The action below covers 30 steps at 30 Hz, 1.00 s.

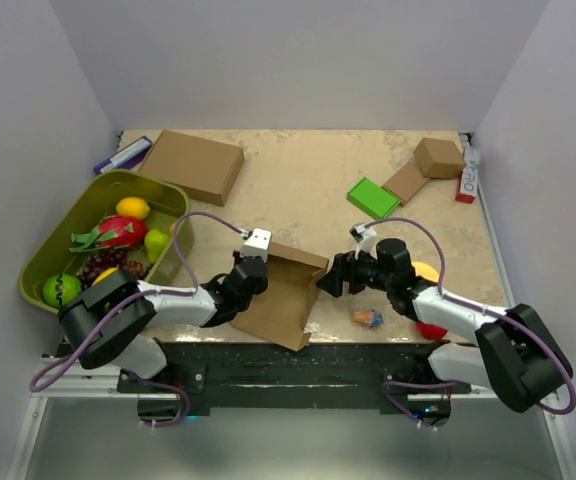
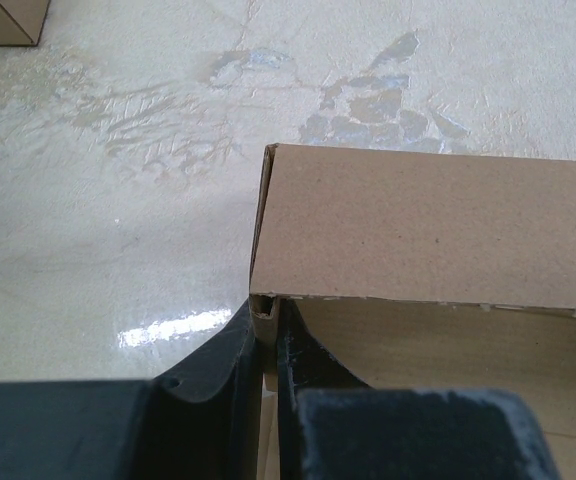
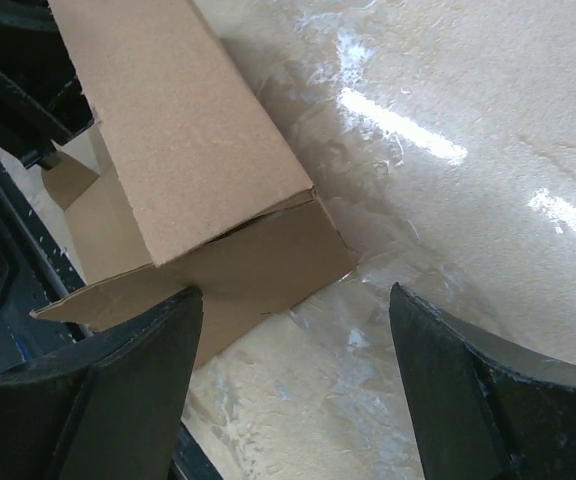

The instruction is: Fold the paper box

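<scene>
The paper box [image 1: 286, 295] is a brown cardboard mailer, partly folded, lying at the near middle of the table with one wall raised along its far edge. My left gripper [image 1: 250, 272] is shut on the box's left corner; in the left wrist view the fingers [image 2: 226, 350] pinch a folded side tab below the raised wall [image 2: 428, 225]. My right gripper [image 1: 330, 277] is open and empty just right of the box. In the right wrist view its fingers [image 3: 133, 360] spread wide beside the box's right end [image 3: 238, 255].
A larger brown box [image 1: 193, 165] lies at the back left. A green basket [image 1: 173, 205] of fruit stands at the left. A green block [image 1: 372, 197], a flat brown piece [image 1: 405, 183] and a small brown cube [image 1: 439, 157] lie at the back right. Small items [image 1: 368, 318] lie by my right arm.
</scene>
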Tool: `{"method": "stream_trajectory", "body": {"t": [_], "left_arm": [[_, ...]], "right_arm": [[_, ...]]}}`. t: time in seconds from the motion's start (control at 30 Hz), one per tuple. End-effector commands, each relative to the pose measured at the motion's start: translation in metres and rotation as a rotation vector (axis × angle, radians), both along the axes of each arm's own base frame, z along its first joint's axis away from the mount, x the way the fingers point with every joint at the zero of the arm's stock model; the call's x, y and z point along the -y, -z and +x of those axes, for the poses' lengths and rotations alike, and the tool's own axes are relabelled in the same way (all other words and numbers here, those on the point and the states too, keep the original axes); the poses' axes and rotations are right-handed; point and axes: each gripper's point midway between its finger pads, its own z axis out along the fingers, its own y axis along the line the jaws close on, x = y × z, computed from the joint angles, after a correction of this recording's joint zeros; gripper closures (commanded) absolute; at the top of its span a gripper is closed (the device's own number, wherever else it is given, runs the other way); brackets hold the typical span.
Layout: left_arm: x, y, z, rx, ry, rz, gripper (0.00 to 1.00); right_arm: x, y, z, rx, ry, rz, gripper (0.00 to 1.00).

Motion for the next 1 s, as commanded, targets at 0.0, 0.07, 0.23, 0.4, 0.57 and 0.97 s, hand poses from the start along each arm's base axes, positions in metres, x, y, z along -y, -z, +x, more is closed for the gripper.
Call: {"method": "stream_trajectory", "body": {"t": [0.0,0.07,0.23,0.4,0.57,0.97], "left_arm": [[0.014,0.001,-0.003,-0.020,0.062,-0.019,1.00],[0.013,0.001,-0.003,-0.020,0.060,-0.019,1.00],[0.012,0.002,-0.003,-0.022,0.057,-0.017,1.00],[0.014,0.002,-0.003,-0.023,0.062,-0.021,1.00],[0.014,0.003,-0.003,-0.021,0.071,-0.020,1.00],[0.016,0.002,-0.004,-0.018,0.080,-0.026,1.00]], "right_arm": [[-0.015,-0.032,0.009,0.128,-0.040,0.062,0.17],[-0.019,-0.034,0.005,0.130,-0.062,0.066,0.15],[-0.024,-0.036,-0.001,0.134,-0.087,0.078,0.10],[-0.026,-0.034,-0.003,0.133,-0.095,0.074,0.09],[-0.027,-0.031,-0.003,0.129,-0.090,0.068,0.09],[-0.023,-0.024,0.010,0.124,0.003,0.047,0.23]]}}
